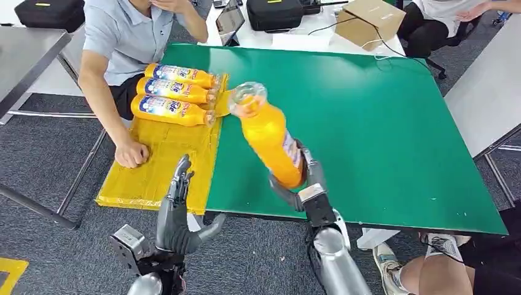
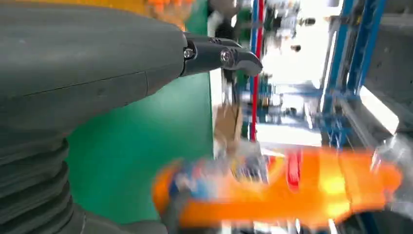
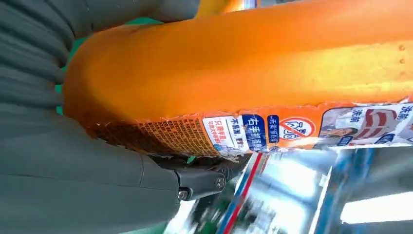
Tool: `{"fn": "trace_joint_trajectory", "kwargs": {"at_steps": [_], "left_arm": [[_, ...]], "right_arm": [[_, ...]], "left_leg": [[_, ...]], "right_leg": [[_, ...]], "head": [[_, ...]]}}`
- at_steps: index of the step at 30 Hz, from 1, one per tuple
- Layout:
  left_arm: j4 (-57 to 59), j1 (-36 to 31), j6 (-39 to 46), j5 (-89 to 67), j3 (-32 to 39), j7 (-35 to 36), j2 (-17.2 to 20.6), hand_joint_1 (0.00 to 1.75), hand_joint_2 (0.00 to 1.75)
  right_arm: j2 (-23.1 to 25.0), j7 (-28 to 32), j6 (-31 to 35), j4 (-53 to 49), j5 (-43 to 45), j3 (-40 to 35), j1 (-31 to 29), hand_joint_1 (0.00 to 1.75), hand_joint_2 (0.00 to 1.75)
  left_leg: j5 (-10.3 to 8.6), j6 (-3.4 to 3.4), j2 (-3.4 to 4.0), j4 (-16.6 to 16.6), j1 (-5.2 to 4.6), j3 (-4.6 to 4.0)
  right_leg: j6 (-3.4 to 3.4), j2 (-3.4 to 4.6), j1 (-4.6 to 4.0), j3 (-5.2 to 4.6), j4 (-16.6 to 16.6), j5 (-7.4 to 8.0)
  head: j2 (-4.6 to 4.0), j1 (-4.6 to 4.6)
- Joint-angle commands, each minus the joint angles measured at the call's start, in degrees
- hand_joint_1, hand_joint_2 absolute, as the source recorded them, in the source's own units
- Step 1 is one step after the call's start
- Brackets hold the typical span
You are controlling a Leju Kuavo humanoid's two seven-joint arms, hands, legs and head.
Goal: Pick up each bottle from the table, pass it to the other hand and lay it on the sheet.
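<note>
Bottle [image 1: 270, 138] gripped in right hand [image 1: 302, 184], left hand [image 1: 179, 212] apart.

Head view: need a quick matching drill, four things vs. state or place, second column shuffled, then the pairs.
Column 1
1. right hand
2. left hand
3. three labelled orange plastic bottles
4. person's bare fist

Column 2
A. lying side by side at the far end of the yellow sheet
B. open, holding nothing, by the sheet's near edge
C. resting on the sheet, closed
D. gripping the base of a tilted orange bottle over the green table top

Pairs: 1-D, 2-B, 3-A, 4-C
</note>
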State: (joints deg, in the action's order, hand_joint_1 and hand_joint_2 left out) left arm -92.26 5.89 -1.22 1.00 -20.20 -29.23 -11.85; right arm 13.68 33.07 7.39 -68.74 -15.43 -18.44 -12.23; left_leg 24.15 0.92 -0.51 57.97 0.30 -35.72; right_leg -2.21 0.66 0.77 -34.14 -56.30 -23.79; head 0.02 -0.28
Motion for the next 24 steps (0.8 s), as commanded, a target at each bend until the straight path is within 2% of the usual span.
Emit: {"fn": "trace_joint_trajectory", "kwargs": {"at_steps": [1,14,17,24], "left_arm": [[4.3,-3.2,-6.3,5.4,-2.4,3.3,0.9,0.00,1.75],[3.2,-5.2,-5.6,9.2,-1.2,3.8,0.2,0.00,1.75],[3.3,-5.7,-3.7,8.0,-0.9,3.0,-0.2,0.00,1.75],[4.4,-6.5,-5.2,8.8,-0.5,3.5,0.1,0.00,1.75]], "right_arm": [[0.2,1.3,0.4,7.1,-3.1,-10.1,-2.2,1.75,1.75],[0.6,1.9,1.8,9.3,-8.2,-16.4,-1.9,1.75,1.75],[0.2,1.0,1.0,9.9,-9.2,-18.0,-2.5,1.75,1.75],[-0.2,-0.1,-1.8,12.2,-10.0,-19.9,-4.2,1.75,1.75]], "left_leg": [[0.02,-0.04,0.03,-0.1,0.02,0.18],[0.04,-0.04,0.02,-0.1,0.01,0.23],[0.03,-0.03,0.04,-0.1,0.03,0.19],[0.06,-0.04,-0.01,-0.1,0.02,0.33]], "right_leg": [[0.06,-0.03,-0.04,0.18,0.1,-0.02],[0.07,-0.04,-0.01,0.25,0.1,-0.04],[0.07,-0.02,-0.03,0.20,0.1,-0.03],[0.09,-0.11,-0.03,0.37,0.1,-0.08]], "head": [[0.00,0.00],[0.00,0.00],[0.00,0.00],[0.00,0.00]]}}
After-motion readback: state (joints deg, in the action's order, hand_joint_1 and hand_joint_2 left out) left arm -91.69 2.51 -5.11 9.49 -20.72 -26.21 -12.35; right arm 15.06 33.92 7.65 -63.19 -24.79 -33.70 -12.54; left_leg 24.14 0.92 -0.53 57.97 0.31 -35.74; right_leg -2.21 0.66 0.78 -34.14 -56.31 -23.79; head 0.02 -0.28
